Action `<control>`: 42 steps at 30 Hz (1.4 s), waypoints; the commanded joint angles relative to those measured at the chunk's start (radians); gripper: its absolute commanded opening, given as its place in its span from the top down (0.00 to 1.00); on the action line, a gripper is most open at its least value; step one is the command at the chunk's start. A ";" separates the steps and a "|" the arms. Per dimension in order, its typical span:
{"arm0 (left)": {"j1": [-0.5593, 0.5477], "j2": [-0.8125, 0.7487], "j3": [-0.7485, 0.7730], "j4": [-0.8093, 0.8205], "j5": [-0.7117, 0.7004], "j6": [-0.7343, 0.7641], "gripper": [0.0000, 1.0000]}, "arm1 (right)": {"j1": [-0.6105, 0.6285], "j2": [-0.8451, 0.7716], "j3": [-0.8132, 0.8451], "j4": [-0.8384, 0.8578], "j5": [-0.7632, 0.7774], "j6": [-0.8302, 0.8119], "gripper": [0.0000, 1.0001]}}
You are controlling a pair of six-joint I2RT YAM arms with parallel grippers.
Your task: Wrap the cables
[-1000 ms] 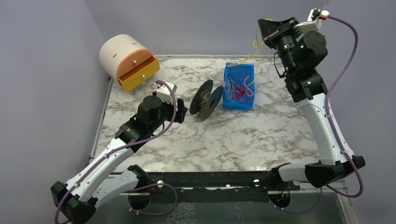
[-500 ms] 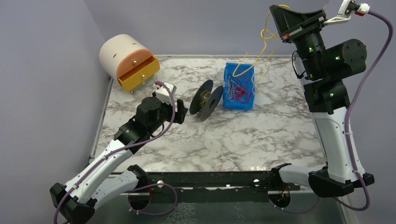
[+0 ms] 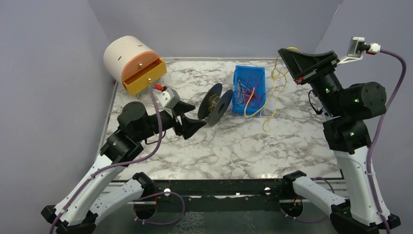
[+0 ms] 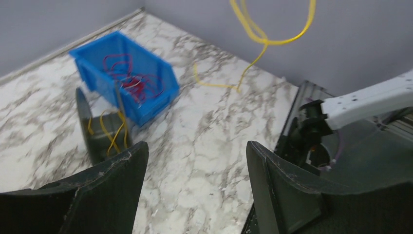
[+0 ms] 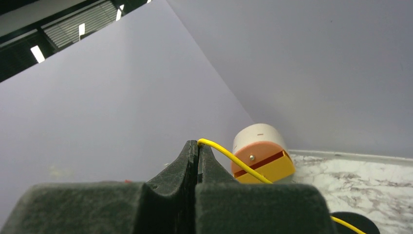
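Observation:
A black spool (image 3: 216, 104) stands on edge mid-table with a little yellow cable on its hub; it also shows in the left wrist view (image 4: 100, 130). A blue bin (image 3: 249, 89) of tangled red and white cables sits right of it, also in the left wrist view (image 4: 127, 73). My right gripper (image 3: 284, 51) is raised and shut on a yellow cable (image 3: 269, 95) that hangs in loops down to the table; the pinch shows in the right wrist view (image 5: 198, 144). My left gripper (image 3: 191, 118) is open and empty, just left of the spool.
A cream cylinder with an open orange drawer (image 3: 138, 73) stands at the back left, also in the right wrist view (image 5: 263, 155). Grey walls close in the table at the back and sides. A black rail (image 3: 219, 185) runs along the near edge.
My right arm swung toward the near edge and a little higher, drawing the yellow cable out of the bin so it hangs to the table. My left arm pulled back, turned and now points at the spool.

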 commanded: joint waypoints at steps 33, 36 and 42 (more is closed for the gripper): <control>-0.171 0.252 -0.132 0.574 0.246 -0.486 0.23 | -0.004 -0.127 -0.452 0.719 -0.593 0.161 0.99; -0.183 0.270 -0.142 0.627 0.214 -0.530 0.24 | -0.004 -0.130 -0.458 0.750 -0.584 0.183 0.99; -0.229 0.335 -0.134 0.711 0.222 -0.589 0.25 | -0.004 -0.127 -0.463 0.785 -0.573 0.204 0.99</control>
